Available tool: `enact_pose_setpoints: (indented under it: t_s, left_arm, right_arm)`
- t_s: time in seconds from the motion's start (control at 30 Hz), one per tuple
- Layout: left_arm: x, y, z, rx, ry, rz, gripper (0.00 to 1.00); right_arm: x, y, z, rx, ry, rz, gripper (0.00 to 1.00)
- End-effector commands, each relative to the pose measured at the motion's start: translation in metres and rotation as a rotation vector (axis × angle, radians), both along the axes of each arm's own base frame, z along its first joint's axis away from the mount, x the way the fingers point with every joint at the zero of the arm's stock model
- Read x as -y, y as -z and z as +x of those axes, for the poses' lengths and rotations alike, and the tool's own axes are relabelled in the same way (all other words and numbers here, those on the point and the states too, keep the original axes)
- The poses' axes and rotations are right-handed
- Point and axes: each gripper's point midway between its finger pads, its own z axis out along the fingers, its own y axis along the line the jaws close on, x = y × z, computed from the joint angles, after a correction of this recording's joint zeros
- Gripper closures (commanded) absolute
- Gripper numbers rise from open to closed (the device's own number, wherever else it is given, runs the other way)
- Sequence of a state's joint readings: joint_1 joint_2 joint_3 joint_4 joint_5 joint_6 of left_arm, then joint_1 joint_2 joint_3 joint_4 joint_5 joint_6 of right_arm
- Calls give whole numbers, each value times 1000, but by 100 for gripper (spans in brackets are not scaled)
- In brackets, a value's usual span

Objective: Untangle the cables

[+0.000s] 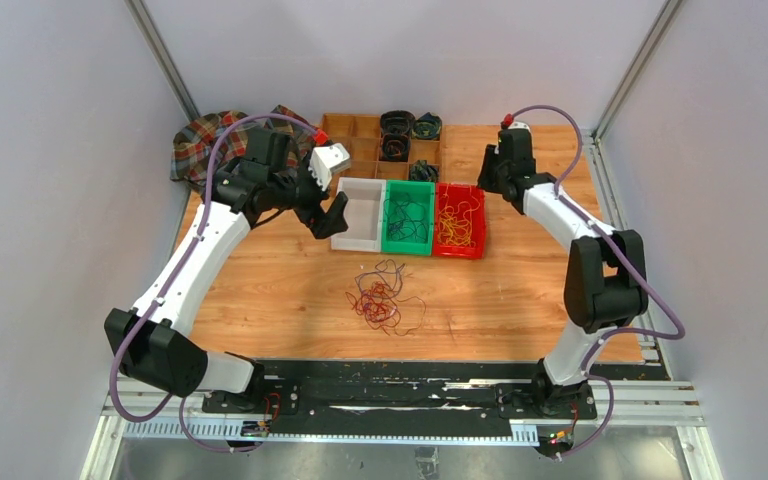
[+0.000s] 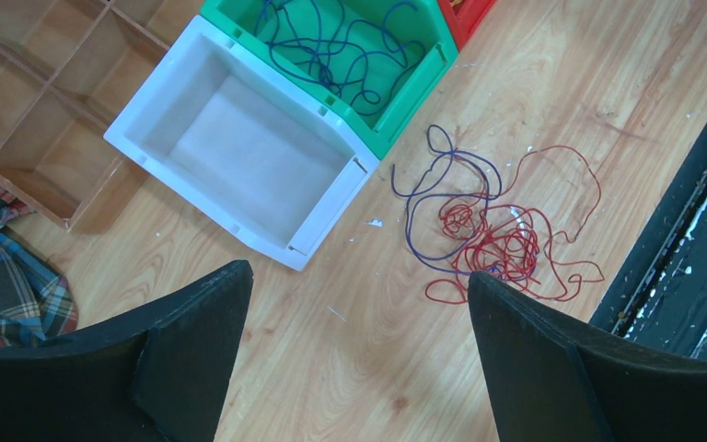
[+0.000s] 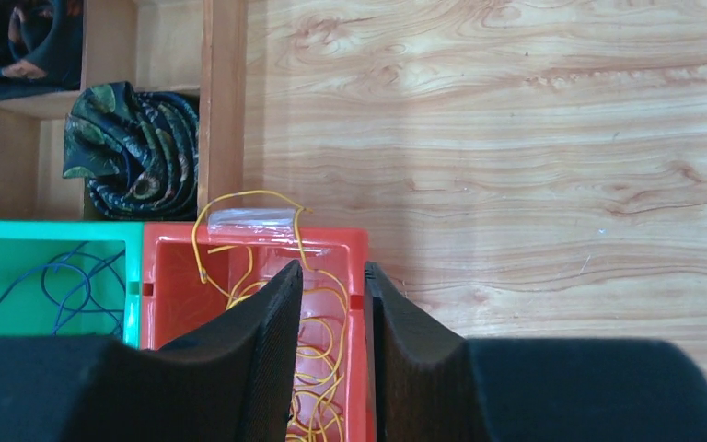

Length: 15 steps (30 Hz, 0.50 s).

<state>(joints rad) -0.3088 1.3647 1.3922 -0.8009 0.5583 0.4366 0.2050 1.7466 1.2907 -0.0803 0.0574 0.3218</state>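
Since left fingers (image 2: 193,322) gape empty, pinch one outer loop of the thin red-purple wire tangle (image 2: 492,235); right fingers (image 3: 258,350), can't tell.

Three plastic bins: one white bin (image 1: 362,210), one green bin (image 1: 406,246), one red bin (image 1: 457,250). One wooden divider tray (image 1: 338,127) holds four dark rolled fabric bundles (image 1: 397,135). One plaid cloth (image 1: 198,148). One loose tangle of cables (image 1: 385,298) on the counter (image 1: 520,290).
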Motion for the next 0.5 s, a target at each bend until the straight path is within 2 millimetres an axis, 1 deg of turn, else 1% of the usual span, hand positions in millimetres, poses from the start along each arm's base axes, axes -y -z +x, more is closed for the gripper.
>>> enact_pose_setpoints:
  t_s: [0.0, 0.27, 0.47]
  left_arm:
    - [-2, -10, 2, 38, 5, -24, 9]
    - [-5, -10, 3, 45, -2, -21, 9]
    - [-8, -9, 4, 43, -5, -18, 9]
  right_arm:
    - [-9, 15, -4, -25, -48, -80, 70]
    - [-23, 45, 2, -86, -96, -177, 72]
    - [-30, 58, 8, -110, -108, -207, 75]
